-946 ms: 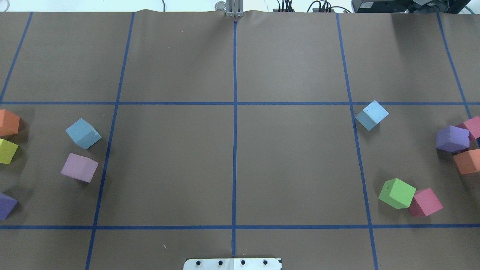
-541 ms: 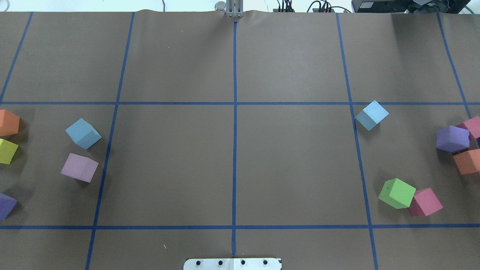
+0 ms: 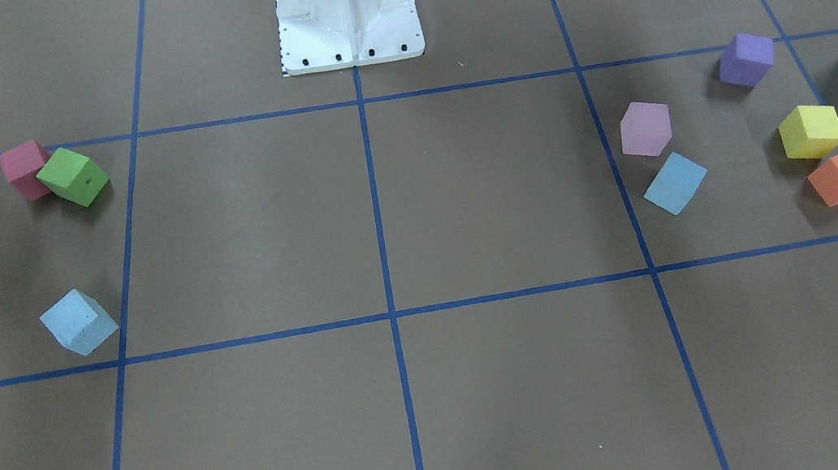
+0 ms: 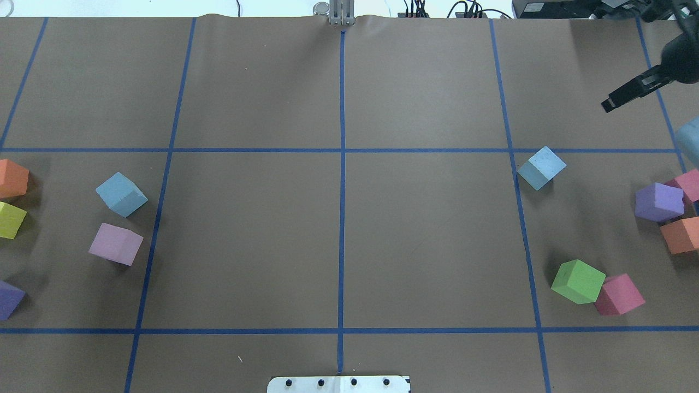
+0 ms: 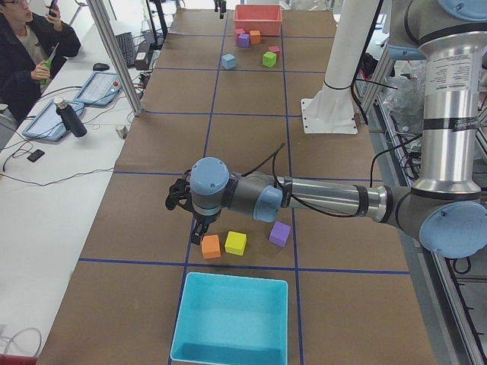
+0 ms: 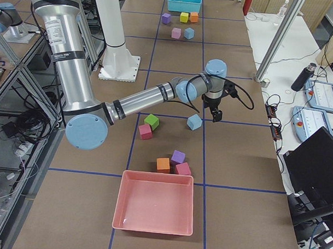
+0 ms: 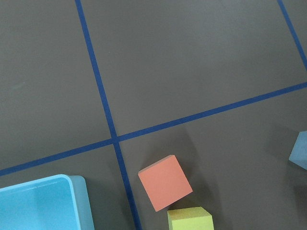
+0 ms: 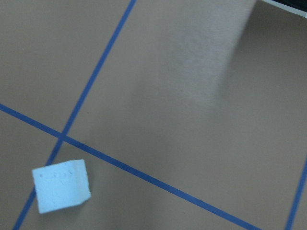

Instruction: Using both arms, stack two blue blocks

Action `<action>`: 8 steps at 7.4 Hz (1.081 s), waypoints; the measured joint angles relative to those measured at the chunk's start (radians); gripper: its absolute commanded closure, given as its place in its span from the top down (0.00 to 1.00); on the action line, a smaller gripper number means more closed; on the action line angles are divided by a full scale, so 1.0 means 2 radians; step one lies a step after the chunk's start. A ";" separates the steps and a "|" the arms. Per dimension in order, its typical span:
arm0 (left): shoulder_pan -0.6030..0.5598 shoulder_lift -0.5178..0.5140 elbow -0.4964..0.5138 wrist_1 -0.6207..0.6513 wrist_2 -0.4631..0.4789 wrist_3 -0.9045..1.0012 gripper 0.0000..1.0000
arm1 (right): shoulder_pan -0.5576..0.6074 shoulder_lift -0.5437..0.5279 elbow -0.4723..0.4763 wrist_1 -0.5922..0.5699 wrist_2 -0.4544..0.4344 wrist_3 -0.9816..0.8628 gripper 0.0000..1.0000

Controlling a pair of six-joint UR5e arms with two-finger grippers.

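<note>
Blue block L [image 4: 121,194], blue block R [image 4: 541,167]: outside turq. bin [image 5: 236,276], pink bin [image 6: 152,229].

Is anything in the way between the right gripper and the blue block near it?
No, nothing visible is. In the overhead view only bare table and a blue tape line lie between the right gripper and the blue block. The purple cube and its neighbours sit off to the side.

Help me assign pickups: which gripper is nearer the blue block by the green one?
Right. The right gripper hovers just beyond the blue block; the left gripper is at the other end of the table.
</note>
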 measured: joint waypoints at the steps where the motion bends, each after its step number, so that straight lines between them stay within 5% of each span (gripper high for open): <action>1: 0.000 0.001 0.000 0.000 0.000 0.000 0.98 | -0.041 0.009 -0.011 0.024 -0.029 0.015 0.99; 3: 0.000 0.002 -0.001 0.000 0.000 0.001 0.98 | -0.086 0.012 -0.052 0.078 -0.069 0.029 0.99; 8: 0.000 0.002 -0.001 -0.001 0.000 0.002 0.98 | -0.111 0.008 -0.077 0.098 -0.073 0.062 0.99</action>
